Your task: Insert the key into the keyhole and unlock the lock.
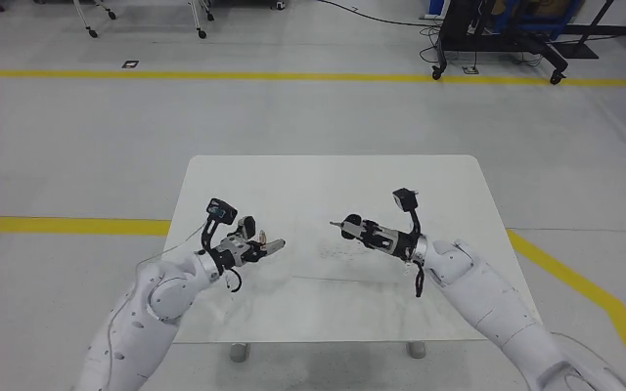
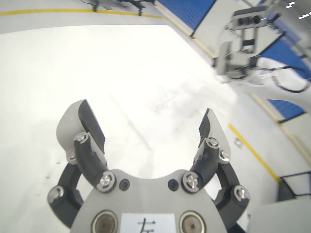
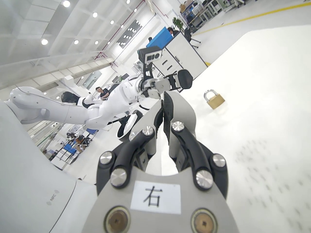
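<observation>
Brass padlock (image 3: 215, 99) lying shut on bench (image 3: 267, 73), ahead of right fingers (image 3: 179, 112), these pressing clenched; key between them not discernible. Left fingers (image 2: 91, 120) hanging released, gripping nothing. Insertion and unlocking both remaining undone.

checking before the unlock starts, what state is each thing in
left pincer: open, empty
right pincer: shut
key: likely the thin tip poking out of the right pincer
lock: shackle closed, on the table, nothing touching it
</observation>
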Robot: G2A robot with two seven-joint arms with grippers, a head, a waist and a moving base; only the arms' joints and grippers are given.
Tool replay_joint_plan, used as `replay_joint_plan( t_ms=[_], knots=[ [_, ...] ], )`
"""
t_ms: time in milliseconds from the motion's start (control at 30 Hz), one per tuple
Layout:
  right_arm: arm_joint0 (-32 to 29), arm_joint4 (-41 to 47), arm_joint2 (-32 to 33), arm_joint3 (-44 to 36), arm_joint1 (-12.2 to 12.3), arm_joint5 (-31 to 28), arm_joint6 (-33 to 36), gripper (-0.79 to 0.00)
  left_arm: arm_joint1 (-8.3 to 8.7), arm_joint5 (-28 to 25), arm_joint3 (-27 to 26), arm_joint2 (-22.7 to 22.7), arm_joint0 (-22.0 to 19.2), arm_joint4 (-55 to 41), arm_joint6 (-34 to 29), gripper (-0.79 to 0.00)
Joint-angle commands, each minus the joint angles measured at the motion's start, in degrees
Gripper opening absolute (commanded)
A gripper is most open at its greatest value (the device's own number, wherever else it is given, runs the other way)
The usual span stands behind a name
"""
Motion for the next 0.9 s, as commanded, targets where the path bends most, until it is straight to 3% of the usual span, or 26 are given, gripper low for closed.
replay_joint_plan(
  t_ms=[0,233,333,433,600,867],
  knots=[
    [-0.94,-0.81,1.55,-1.07,0.32,0.00,-1.08,-0.785,-0.32,5.69,-0.38,1.28,-0.17,4.68,0.40,0.000],
    [-0.94,-0.81,1.55,-1.07,0.32,0.00,-1.08,-0.785,-1.72,13.49,3.58,6.45,-4.17,11.86,-1.42,0.000],
    [-0.94,-0.81,1.55,-1.07,0.32,0.00,-1.08,-0.785,-2.20,15.03,5.18,7.51,-5.04,12.88,-0.53,-0.120],
    [-0.94,-0.81,1.55,-1.07,0.32,0.00,-1.08,-0.785,-2.40,15.24,6.18,7.64,-5.48,13.34,-0.36,-0.320],
    [-0.94,-0.81,1.55,-1.07,0.32,0.00,-1.08,-0.785,-2.65,15.76,6.75,7.89,-5.13,13.74,-1.02,-0.403],
    [-0.94,-0.81,1.55,-1.07,0.32,0.00,-1.08,-0.785,-3.22,17.35,7.96,8.49,-5.80,15.09,-1.52,-0.434]
  ],
)
